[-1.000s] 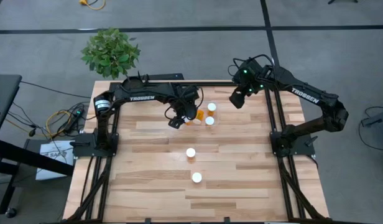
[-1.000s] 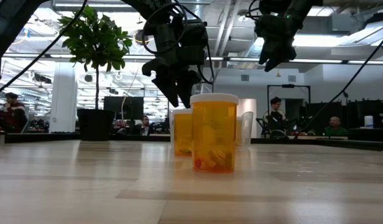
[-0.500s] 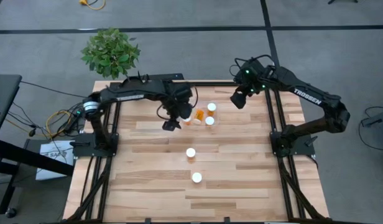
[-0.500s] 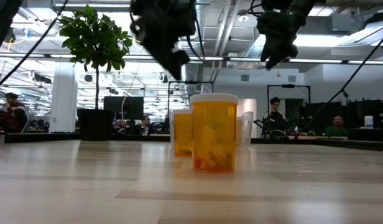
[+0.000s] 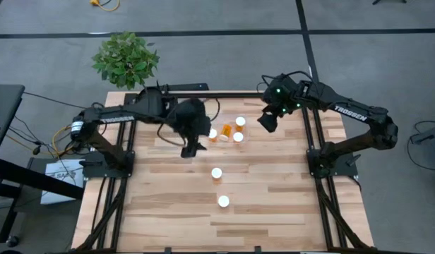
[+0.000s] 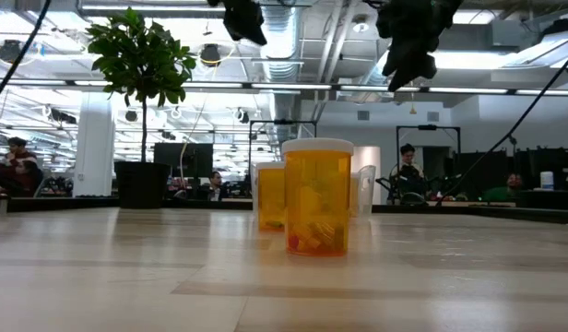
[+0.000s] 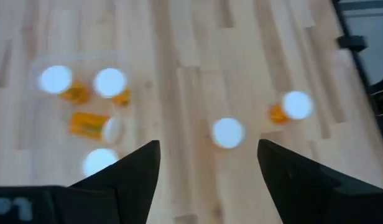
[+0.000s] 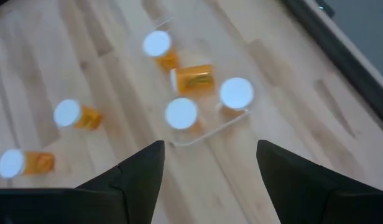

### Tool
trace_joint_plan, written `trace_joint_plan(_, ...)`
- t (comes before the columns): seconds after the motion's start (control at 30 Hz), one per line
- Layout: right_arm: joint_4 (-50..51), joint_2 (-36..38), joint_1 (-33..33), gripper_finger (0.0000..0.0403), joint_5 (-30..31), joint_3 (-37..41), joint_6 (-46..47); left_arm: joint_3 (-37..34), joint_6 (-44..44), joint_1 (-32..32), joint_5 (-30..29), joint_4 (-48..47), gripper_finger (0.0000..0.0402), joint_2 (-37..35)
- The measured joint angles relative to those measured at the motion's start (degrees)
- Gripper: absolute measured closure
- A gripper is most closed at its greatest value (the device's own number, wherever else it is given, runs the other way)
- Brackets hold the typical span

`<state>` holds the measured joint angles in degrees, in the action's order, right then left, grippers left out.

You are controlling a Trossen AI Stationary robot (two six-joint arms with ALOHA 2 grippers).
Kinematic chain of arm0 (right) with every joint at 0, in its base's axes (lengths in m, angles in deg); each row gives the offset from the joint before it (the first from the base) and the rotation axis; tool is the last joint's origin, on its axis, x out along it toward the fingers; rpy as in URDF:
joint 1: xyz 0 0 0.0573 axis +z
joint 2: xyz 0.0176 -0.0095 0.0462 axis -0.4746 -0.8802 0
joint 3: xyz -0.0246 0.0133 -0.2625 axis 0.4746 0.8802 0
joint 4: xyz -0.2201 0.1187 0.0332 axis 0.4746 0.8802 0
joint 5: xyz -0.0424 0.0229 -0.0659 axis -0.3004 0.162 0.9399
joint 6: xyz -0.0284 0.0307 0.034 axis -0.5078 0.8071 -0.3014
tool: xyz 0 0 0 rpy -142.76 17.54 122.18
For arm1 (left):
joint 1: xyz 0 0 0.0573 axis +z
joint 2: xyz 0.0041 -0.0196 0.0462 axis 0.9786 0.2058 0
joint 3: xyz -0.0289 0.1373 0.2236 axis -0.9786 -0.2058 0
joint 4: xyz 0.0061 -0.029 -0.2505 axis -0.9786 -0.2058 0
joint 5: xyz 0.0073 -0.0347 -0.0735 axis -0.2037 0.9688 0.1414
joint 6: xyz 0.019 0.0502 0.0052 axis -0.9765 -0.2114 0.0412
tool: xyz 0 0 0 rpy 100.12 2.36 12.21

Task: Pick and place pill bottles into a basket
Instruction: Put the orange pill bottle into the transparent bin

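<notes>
Right wrist view alone reveals the basket point(image 8: 207, 127) around four pill bottles point(image 8: 181, 114).

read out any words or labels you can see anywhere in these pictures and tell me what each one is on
"TROSSEN": white letters on the right arm, seen from above.
Left arm: white lettering, too blurred to read.
Pill bottles: no label can be read.
Box beside the table: print too small to read.

"TROSSEN" stands in white on the right arm point(image 5: 348, 111)
</notes>
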<state>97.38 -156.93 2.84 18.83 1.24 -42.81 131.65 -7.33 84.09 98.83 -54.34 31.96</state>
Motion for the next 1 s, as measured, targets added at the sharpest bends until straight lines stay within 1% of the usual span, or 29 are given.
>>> trace_joint_plan(0.13, 0.04, -0.02, 3.52, 0.0153, 0.02, 0.00, 0.39, -0.14, 5.63, -4.22, -0.70, 0.79, 0.0143, 0.20)
trace_joint_plan(0.23, 0.95, 0.00, 6.54, 0.0153, 0.00, 0.00, 0.48, -3.38, 10.27, -6.86, -2.31, 4.57, 0.0143, -0.52)
trace_joint_plan(0.33, 1.77, -0.01, 9.75, 0.0153, 0.00, 0.02, 1.54, -9.03, 15.51, -9.98, -4.82, 11.50, 0.0143, -3.09)
trace_joint_plan(0.5, 1.97, -0.02, 15.87, 0.0153, 0.06, 0.02, 6.33, -21.54, 23.78, -15.21, -11.26, 26.92, 0.0143, -10.19)
trace_joint_plan(0.57, 1.53, -0.02, 18.55, 0.0153, 0.36, 0.02, 9.16, -26.43, 25.94, -16.84, -14.40, 31.57, 0.0143, -13.46)
trace_joint_plan(0.63, 0.38, -0.02, 21.63, 0.0153, 2.13, 0.02, 12.32, -30.87, 27.04, -18.38, -16.93, 34.36, 0.0143, -16.89)
trace_joint_plan(0.67, -0.47, -0.02, 23.31, 0.0153, 3.98, 0.02, 14.19, -33.02, 27.24, -18.90, -17.77, 35.44, 0.0143, -18.54)
trace_joint_plan(0.77, -3.55, -0.02, 28.76, 0.0153, 13.04, 0.02, 20.64, -38.73, 27.49, -20.16, -18.40, 38.04, 0.0143, -23.90)
trace_joint_plan(0.93, -8.97, -0.36, 38.74, 0.0153, 32.86, 0.02, 31.26, -46.85, 24.72, -21.97, -18.62, 42.12, 0.0143, -34.89)
trace_joint_plan(1.0, -10.15, -0.90, 43.11, 0.0153, 39.96, 0.02, 33.93, -49.73, 23.99, -23.03, -20.02, 43.45, 0.0143, -39.41)
